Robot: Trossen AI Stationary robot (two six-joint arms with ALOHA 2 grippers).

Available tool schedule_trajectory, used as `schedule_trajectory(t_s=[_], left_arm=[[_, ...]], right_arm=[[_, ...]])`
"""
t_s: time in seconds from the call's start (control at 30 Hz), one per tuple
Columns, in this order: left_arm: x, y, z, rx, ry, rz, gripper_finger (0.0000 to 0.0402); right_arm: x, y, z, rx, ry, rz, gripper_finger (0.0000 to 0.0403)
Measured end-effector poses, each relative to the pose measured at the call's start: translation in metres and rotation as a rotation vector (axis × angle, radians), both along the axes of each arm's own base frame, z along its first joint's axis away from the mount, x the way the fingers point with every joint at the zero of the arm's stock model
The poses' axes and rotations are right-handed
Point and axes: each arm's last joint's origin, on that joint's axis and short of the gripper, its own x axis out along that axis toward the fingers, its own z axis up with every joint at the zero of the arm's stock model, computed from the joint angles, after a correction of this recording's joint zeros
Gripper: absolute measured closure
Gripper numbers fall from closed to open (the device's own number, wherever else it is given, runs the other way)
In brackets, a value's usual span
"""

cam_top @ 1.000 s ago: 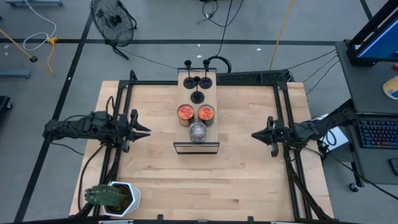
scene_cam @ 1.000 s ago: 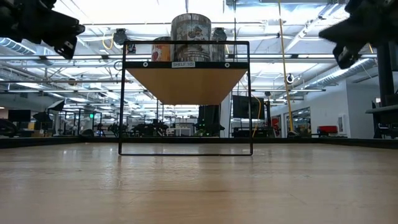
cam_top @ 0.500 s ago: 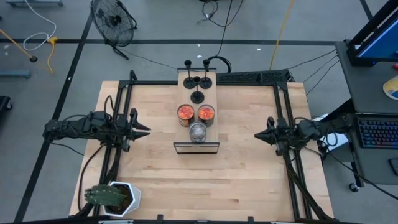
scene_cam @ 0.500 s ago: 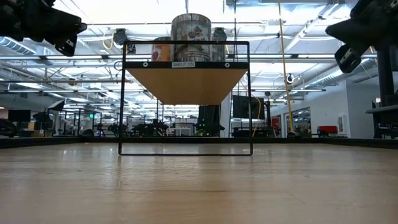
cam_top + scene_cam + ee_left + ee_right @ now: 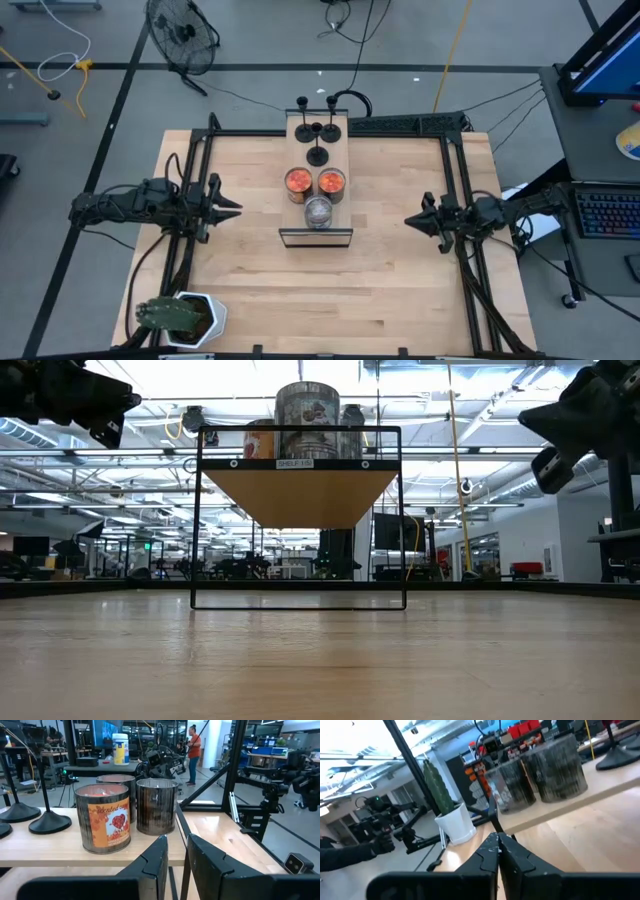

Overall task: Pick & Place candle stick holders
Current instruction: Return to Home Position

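Three matte-black candle stick holders (image 5: 317,135) stand on their disc bases at the far end of a small raised wooden shelf (image 5: 340,140). All of them show at least partly in the left wrist view (image 5: 47,822), and two bases show in the right wrist view (image 5: 620,757). My left gripper (image 5: 238,210) hovers left of the shelf, pointing at it, its fingers (image 5: 155,855) a narrow gap apart and empty. My right gripper (image 5: 408,222) hovers right of the shelf, shut and empty (image 5: 497,840).
Two tins with orange-red tops (image 5: 298,182) (image 5: 331,182) and a shiny silver round object (image 5: 317,211) stand on the shelf's near part, between the grippers and the holders. A potted cactus (image 5: 180,318) stands at the table's near left corner. Black frame rails run along the table's sides.
My right gripper has drifted a little toward the table's near edge and sunk slightly, its fingers staying shut.
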Motion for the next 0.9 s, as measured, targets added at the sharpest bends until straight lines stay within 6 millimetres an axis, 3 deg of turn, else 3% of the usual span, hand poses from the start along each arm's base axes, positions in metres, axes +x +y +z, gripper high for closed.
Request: schedule_trajectory(t_s=[0.13, 0.43, 0.9], left_arm=[[0.002, 0.000, -0.004, -0.016, -0.006, 0.000, 0.0321], [0.016, 0.000, -0.056, -0.079, -0.046, 0.020, 0.0321], [0.017, 0.000, -0.060, -0.103, 0.001, 0.029, 0.0321]], right_arm=[[0.000, 0.000, 0.000, -0.009, -0.001, -0.001, 0.0403], [0.000, 0.001, 0.000, -0.021, -0.005, 0.049, 0.0403], [0.000, 0.001, -0.002, -0.045, 0.017, 0.039, 0.0403]])
